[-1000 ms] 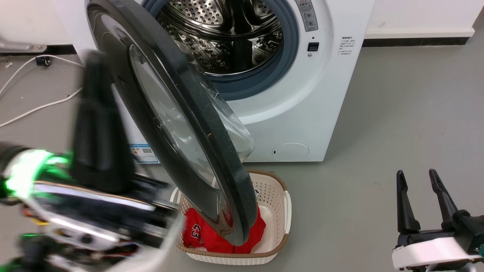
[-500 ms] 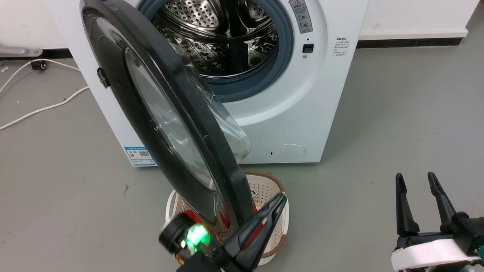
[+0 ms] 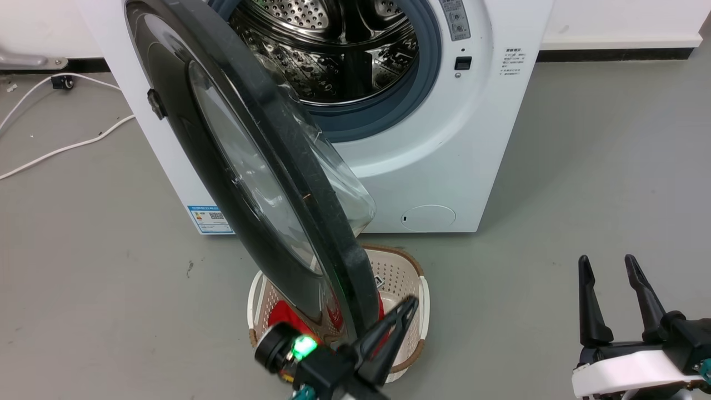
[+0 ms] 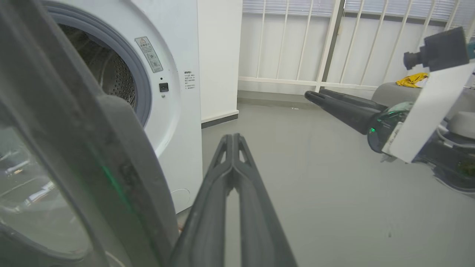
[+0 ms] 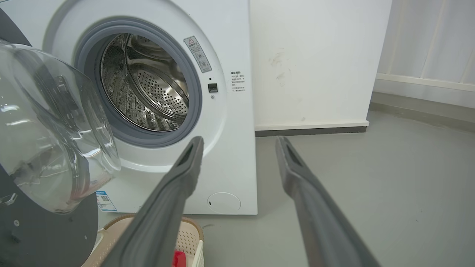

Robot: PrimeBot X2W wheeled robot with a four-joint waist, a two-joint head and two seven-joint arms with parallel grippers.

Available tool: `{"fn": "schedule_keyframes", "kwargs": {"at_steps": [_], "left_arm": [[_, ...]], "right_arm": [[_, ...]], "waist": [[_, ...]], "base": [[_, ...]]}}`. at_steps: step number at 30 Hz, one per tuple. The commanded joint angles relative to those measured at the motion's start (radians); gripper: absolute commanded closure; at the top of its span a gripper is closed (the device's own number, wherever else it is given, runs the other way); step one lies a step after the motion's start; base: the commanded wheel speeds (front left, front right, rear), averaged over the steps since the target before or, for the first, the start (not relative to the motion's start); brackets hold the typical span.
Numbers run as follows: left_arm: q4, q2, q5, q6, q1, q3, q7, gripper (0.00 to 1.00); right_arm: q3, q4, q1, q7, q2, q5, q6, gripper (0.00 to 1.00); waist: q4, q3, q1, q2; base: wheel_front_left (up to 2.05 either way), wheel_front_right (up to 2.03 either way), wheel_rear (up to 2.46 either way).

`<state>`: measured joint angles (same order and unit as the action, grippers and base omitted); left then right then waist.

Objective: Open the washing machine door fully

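Observation:
The washing machine door (image 3: 244, 166) stands swung out from the white machine (image 3: 444, 155), about square to its front, with the glass bowl (image 3: 344, 189) facing the steel drum (image 3: 333, 44). My left gripper (image 3: 411, 303) is shut on nothing, low and just right of the door's lower free edge. In the left wrist view its fingertips (image 4: 233, 138) lie together beside the door's rim (image 4: 111, 178); contact cannot be told. My right gripper (image 3: 606, 261) is open and empty over the floor at the lower right, well clear of the door. The right wrist view shows that gripper (image 5: 240, 141) spread before the machine.
A beige basket (image 3: 414, 278) with a red garment (image 3: 283, 314) sits on the floor under the door's lower edge. White cables (image 3: 66, 147) run across the floor on the left. A white railing (image 4: 334, 44) stands behind my right gripper (image 4: 315, 97).
My left arm swept from the left, outer side of the door down and around to its lower free edge, then held there. The door's angle is about the same. The right gripper stayed put.

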<state>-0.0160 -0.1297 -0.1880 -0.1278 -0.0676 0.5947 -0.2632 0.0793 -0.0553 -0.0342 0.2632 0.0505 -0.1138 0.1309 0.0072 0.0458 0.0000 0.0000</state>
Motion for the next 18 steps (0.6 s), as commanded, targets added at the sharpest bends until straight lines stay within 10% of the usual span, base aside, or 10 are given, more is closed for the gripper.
{"fn": "schedule_keyframes", "kwargs": {"at_steps": [1, 18], "left_arm": [[-0.007, 0.004, 0.001, 0.003, -0.016, -0.006, -0.002, 1.0], [-0.18, 0.07, -0.024, 0.069, -0.124, -0.061, -0.001, 1.0]], "right_arm": [[-0.002, -0.003, 0.014, 0.002, -0.001, -0.004, 0.0, 0.0], [-0.012, -0.028, 0.013, 0.002, -0.001, -0.028, 0.0, 0.0]], "waist": [[0.0, 0.001, 0.0, 0.0], [-0.002, 0.006, 0.0, 0.0]], "base": [[0.0, 0.0, 0.0], [0.0, 0.0, 0.0]]}}
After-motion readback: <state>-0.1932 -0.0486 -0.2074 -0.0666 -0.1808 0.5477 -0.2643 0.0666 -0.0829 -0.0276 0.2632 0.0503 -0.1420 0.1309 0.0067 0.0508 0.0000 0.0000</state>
